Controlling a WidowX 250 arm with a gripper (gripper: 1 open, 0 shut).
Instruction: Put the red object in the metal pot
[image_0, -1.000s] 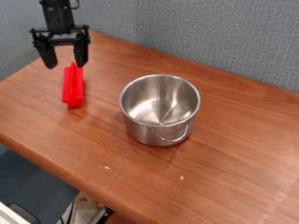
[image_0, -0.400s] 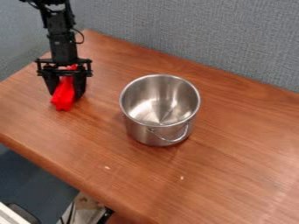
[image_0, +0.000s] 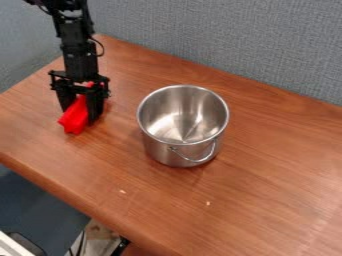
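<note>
Between the pincer's (image_0: 83, 102) lowered fingers lies the red block (image_0: 79, 117) on the bench (image_0: 267, 190); grip uncertain. Pot (image_0: 183, 124) stands well right.

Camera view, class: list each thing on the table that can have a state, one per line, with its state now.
Red object: lying on the wooden table, left of the pot, between the gripper's fingers, not lifted.
Metal pot: upright, nothing in it, wire handle toward the front.
Gripper: pointing down, lowered around the red object's upper end; a closed grip cannot be told.
</note>
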